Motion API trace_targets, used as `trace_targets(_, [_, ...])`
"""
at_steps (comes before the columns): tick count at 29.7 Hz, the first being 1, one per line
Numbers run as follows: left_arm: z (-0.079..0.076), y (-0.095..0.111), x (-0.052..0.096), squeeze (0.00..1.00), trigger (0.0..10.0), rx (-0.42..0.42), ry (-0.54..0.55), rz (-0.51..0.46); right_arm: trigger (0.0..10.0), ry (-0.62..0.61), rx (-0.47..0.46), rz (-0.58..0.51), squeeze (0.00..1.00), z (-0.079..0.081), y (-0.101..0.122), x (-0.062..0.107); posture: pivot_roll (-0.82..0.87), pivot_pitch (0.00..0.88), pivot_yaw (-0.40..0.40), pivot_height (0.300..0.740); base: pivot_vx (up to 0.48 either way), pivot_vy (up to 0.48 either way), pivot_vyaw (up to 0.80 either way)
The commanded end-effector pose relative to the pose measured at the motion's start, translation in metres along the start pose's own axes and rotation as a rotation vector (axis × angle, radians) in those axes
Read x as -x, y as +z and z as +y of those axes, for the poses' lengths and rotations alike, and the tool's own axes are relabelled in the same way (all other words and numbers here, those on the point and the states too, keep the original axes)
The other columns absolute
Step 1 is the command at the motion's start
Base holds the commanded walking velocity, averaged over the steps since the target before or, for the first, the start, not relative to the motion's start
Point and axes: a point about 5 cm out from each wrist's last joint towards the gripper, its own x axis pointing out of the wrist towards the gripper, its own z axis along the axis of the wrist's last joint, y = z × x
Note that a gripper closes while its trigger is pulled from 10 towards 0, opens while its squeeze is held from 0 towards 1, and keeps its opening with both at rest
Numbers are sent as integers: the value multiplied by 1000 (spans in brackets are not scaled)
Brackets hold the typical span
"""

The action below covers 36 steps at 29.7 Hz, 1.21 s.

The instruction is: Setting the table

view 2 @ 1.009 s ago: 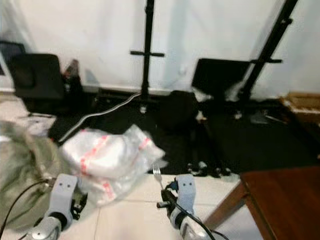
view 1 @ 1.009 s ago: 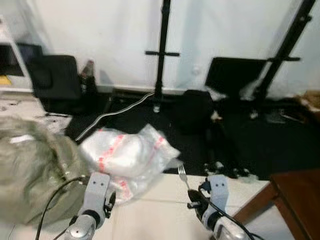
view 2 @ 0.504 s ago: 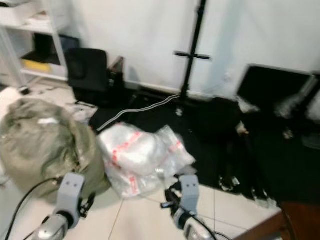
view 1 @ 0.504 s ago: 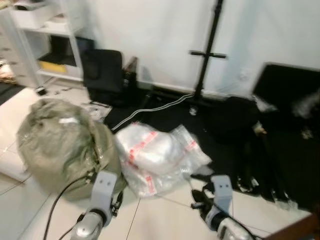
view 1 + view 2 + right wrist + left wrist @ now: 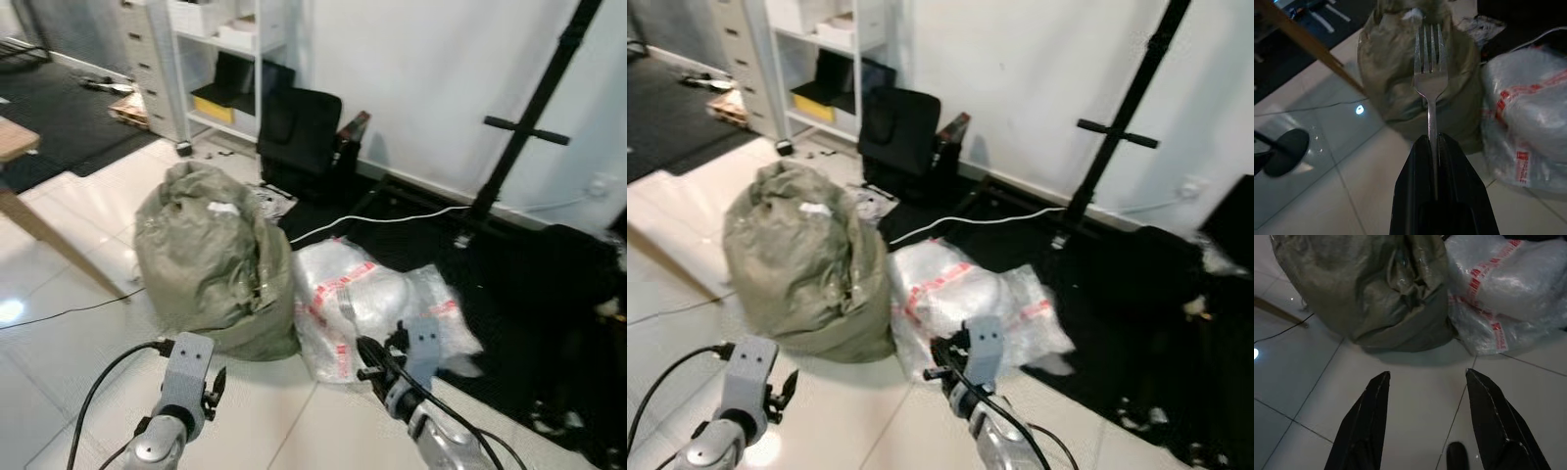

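Right wrist view: right gripper (image 5: 1434,147) pinches a silver metal fork (image 5: 1430,83) at frame centre, tines up. Left gripper (image 5: 1425,382), fingers spread apart, hangs over pale floor tiles (image 5: 1415,396) before an olive-green sack (image 5: 211,259) and clear plastic bag (image 5: 377,304).

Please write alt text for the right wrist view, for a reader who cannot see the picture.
The right tool is shut on the handle of a metal fork, whose tines point away from the camera. Behind it on the tiled floor sit a grey-green sack and a clear plastic bag with red markings.
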Motion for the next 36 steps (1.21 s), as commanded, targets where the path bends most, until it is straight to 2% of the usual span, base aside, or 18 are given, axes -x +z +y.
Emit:
trace_targets(1, [-1,-2,1,0,10000,0,-6,11,10000,3,-10,-7,0,1,2,1,-39,0,38,740,0,0,775])
trace_targets(22, [2,18,-1,0,10000,31,19,-49,10000,59,-23,-49,0,13,14,-1,-37,0,45,740,0,0,775])
trace_targets(28, [10,34,-2,0,10000,36,102,-103,10000,111,-23,-90,0,23,27,-4,-32,0,42,740,0,0,775])
trace_targets(29, [13,42,-3,0,10000,42,123,-129,10000,131,-26,-114,0,28,35,-6,-32,0,41,740,0,0,775])
trace_targets(36, [15,64,-3,0,10000,64,158,-199,10000,181,-28,-162,0,39,52,-9,-29,0,36,740,0,0,775])
